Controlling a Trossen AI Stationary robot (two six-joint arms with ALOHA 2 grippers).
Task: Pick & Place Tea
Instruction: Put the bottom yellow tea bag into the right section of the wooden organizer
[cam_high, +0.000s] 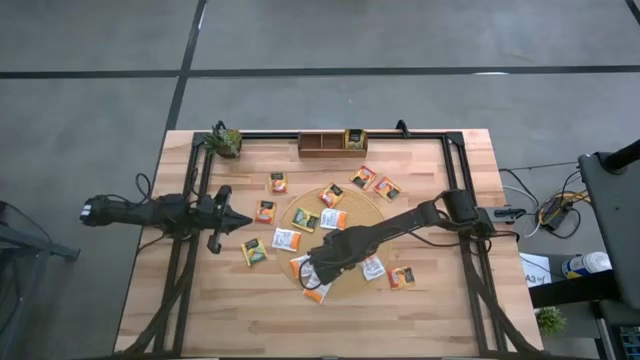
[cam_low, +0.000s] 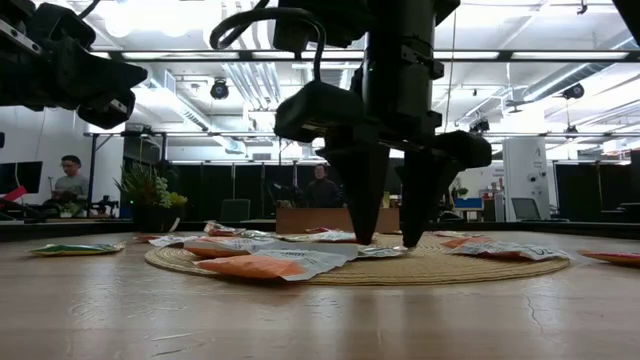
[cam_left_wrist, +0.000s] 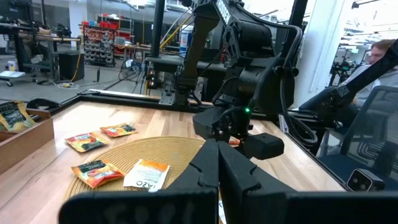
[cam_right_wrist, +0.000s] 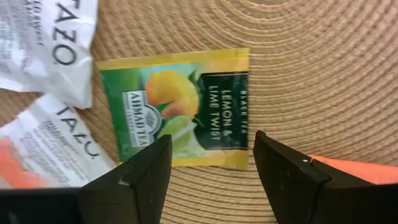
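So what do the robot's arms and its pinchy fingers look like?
Both arms are dark, almost black, made of chunky jointed pieces with thin black cables looping along them. The left gripper ends in a narrow point. The right gripper has two flat, dark wedge-shaped fingers. A tiny green light glows on the right arm.

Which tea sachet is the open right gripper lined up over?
The green-and-yellow lemon-lime sachet on the round mat: it alone lies between the right gripper's open fingers; the white sachets lie beside it.
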